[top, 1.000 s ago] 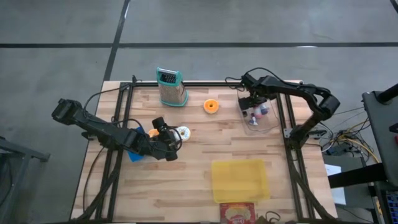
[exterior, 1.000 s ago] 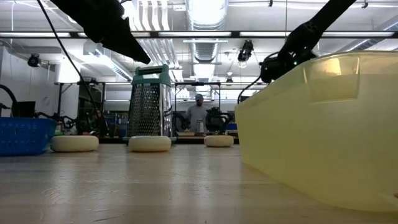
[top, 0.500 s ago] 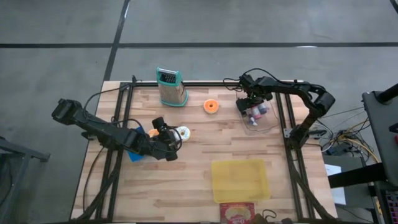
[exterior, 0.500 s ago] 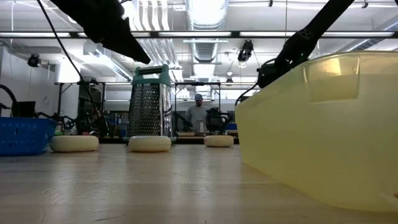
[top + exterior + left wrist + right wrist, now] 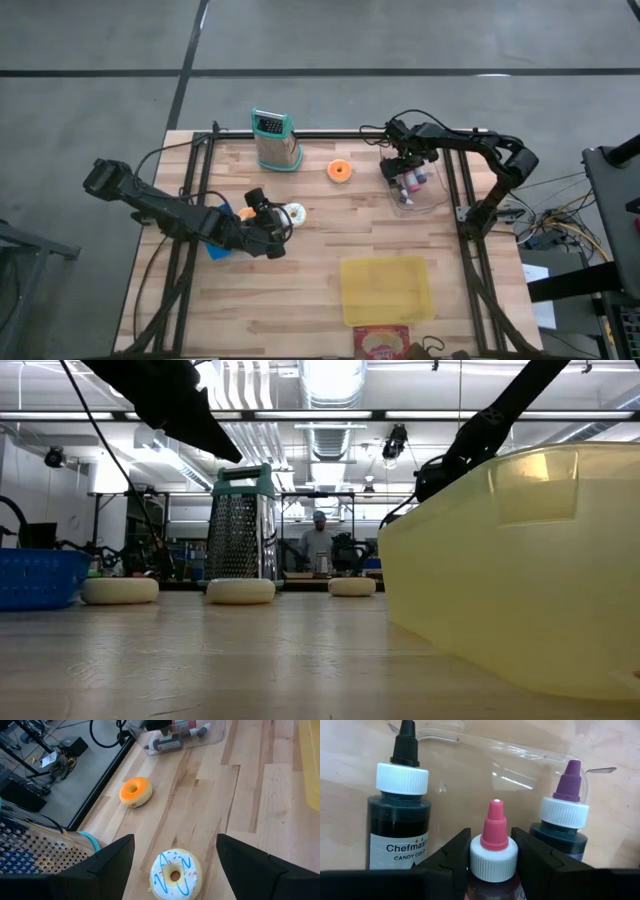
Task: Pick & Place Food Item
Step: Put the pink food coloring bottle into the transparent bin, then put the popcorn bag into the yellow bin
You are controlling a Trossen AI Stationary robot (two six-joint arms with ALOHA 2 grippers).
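red packet [image 5: 381, 343] cut by high view's lower edge, black bottle [image 5: 395, 827] label cropped, distant person [image 5: 318, 540] blurred

Metal grater [image 5: 275, 141] upright at the tabletop's [image 5: 320, 270] far edge. Yellow bin [image 5: 386, 289] well apart from the grater, toward the near edge. Blue basket [image 5: 38, 577] left of the grater, mostly hidden.

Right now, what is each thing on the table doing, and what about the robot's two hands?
Left gripper: fingers open, over the white donut.
White donut: flat on the table, not held.
Orange donut: flat on the table, alone.
Right gripper: fingers either side of the pink-capped bottle.
Pink-capped bottle: on its side, capped.
Black-capped bottle: on its side, capped.
Purple-capped bottle: on its side, capped.
Grater: standing.
Yellow tub: empty.
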